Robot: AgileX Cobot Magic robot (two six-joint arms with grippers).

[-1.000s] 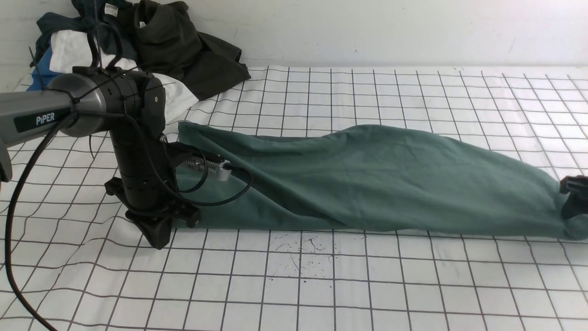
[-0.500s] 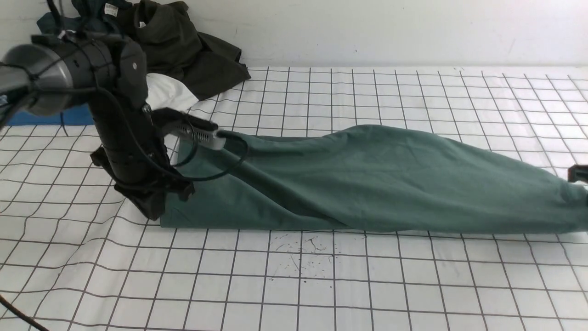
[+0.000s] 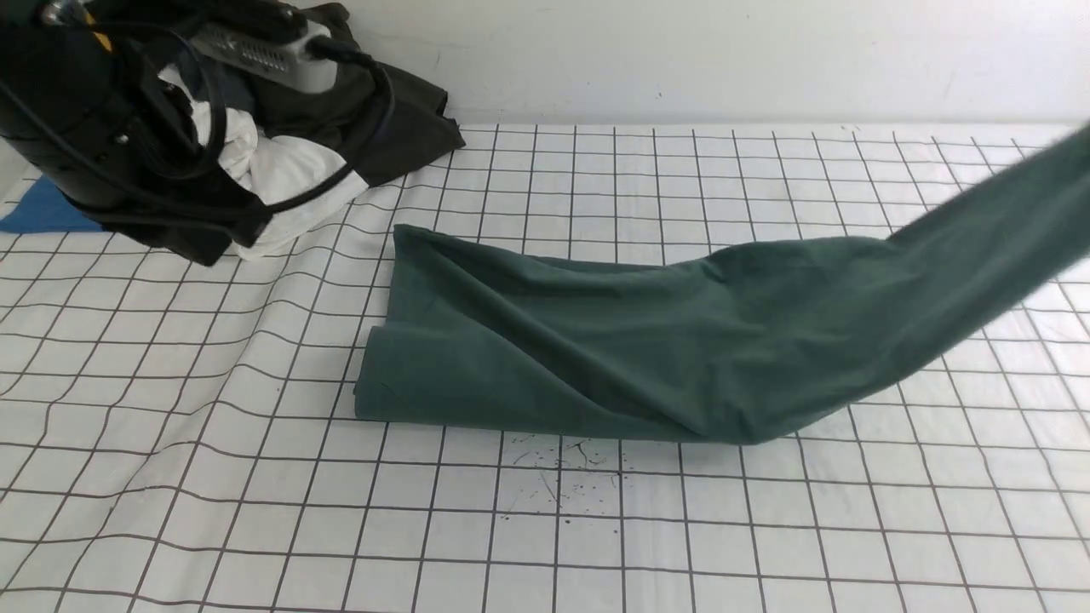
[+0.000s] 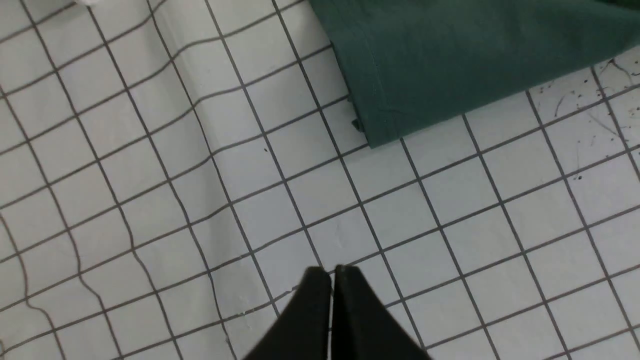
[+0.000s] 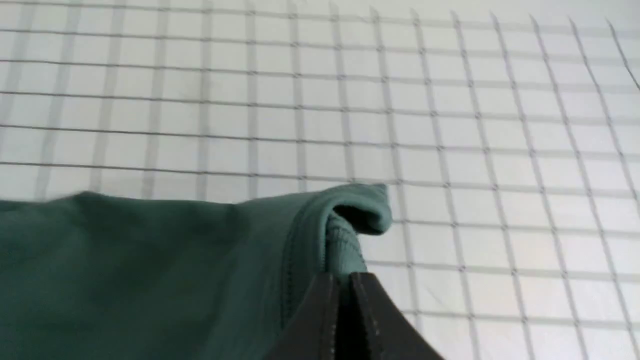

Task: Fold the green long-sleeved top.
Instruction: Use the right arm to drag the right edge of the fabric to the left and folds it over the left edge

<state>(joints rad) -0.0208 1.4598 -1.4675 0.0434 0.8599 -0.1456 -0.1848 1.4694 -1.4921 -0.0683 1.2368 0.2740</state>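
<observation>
Empty left gripper [image 4: 332, 274], jaws pressed together, hangs above table [image 4: 150, 150]. Mid-table, green long-sleeved top [image 3: 596, 358] lies in a long fold, right end airborne, ribbed edge pinched in right gripper [image 5: 342, 277] jaws. Soft, limp, light; best taken by corners.

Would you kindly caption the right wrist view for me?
Right jaws clamp the green long-sleeved top at its ribbed edge.

Gridded cloth [image 3: 545, 545] bears green long-sleeved top [image 3: 553, 358] and clothes pile [image 3: 298, 183].
</observation>
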